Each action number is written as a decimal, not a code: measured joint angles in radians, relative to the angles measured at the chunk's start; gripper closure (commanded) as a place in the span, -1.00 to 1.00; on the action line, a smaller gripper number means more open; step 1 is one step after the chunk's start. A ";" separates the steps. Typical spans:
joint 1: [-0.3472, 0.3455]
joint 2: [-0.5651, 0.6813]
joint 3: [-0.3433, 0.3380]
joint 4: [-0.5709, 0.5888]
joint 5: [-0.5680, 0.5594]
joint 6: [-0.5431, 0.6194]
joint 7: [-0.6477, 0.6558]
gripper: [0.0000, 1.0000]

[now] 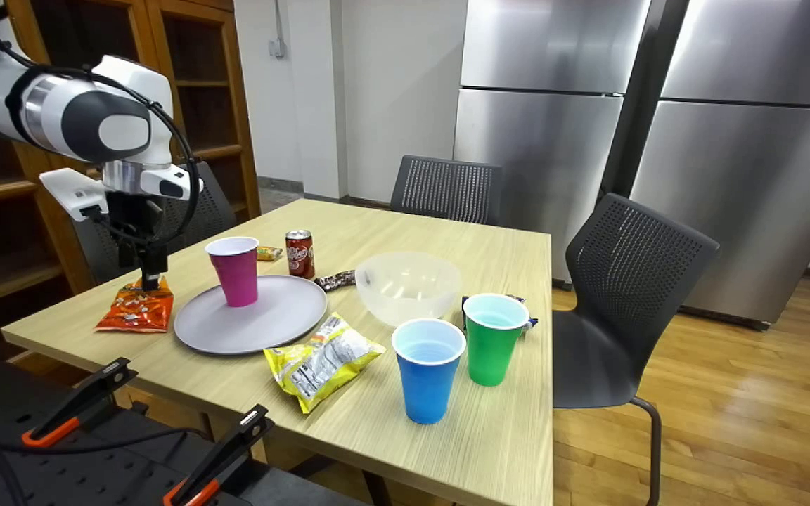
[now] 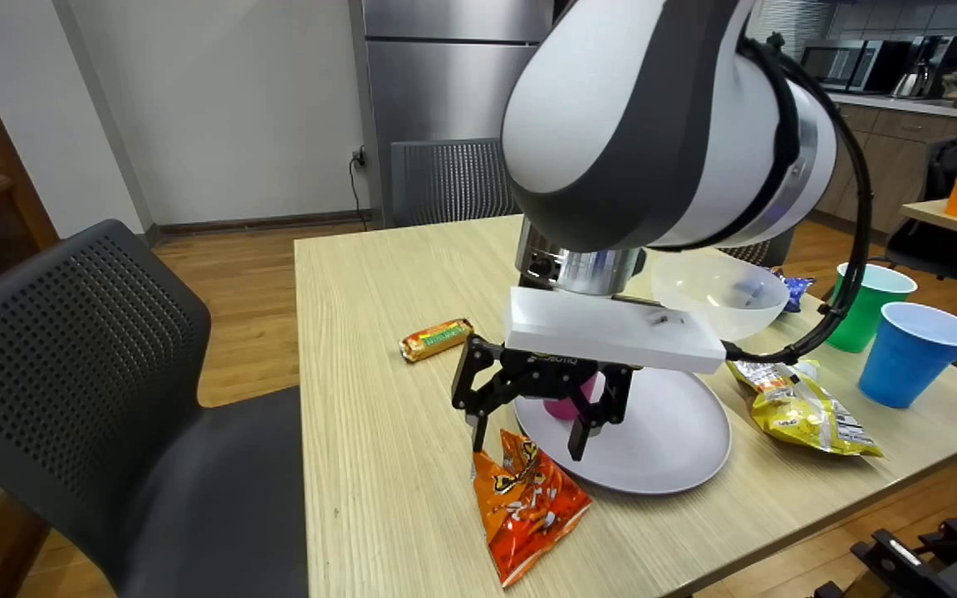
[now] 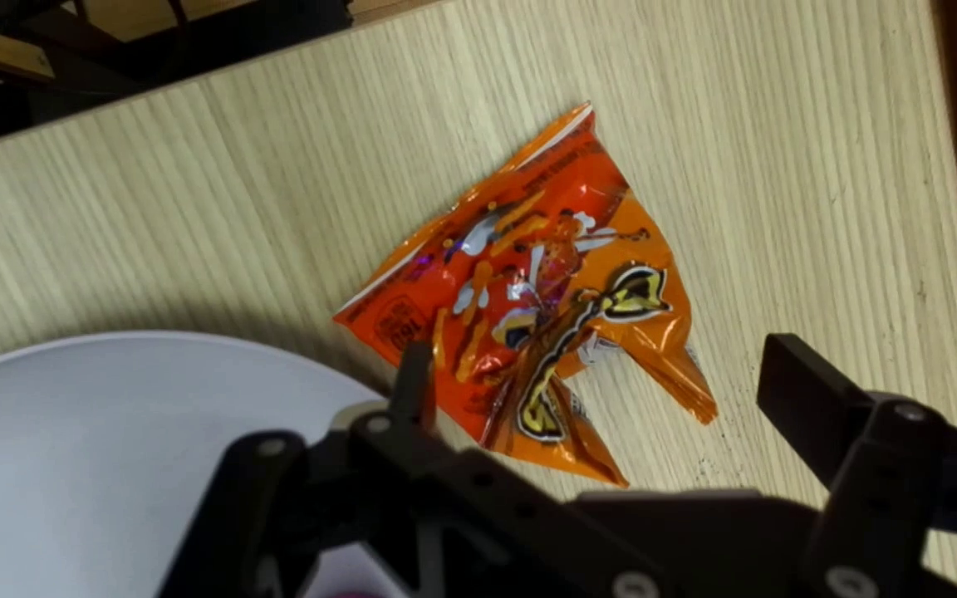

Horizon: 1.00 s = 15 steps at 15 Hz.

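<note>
The hand [image 2: 527, 449] stands open above a red-and-orange snack bag [image 3: 520, 274], its fingers spread about the bag's crumpled end. The bag lies near a corner of the desk [image 3: 221, 216], just beside the gray plate [image 3: 154, 432]. The wrist view best shows the printed face: the straight sealed edge lies to the upper left, the gathered end splits into two tips pointing to the lower right, and the long axis follows that diagonal. There the finger on the plate's side overlaps the bag's edge; whether it touches is hard to judge. A small "160" is printed near the sealed edge; yellow, black-outlined lettering is folded into the creases. A soda can [image 1: 300, 256] labeled "Dr Pepper" shows in an exterior view alone, beyond the magenta cup [image 1: 236, 274] upright on the plate. In an exterior view, the wrapped bar [image 2: 437, 339], lettered on green, lies whole in sight, while the hand hides most of the cup.
</note>
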 measured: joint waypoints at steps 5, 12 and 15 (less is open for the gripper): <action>-0.004 0.013 0.012 -0.019 0.058 0.040 0.000 -1.00; -0.024 0.024 0.027 -0.041 0.126 0.085 0.000 -1.00; -0.039 0.030 0.038 -0.043 0.143 0.099 0.000 -1.00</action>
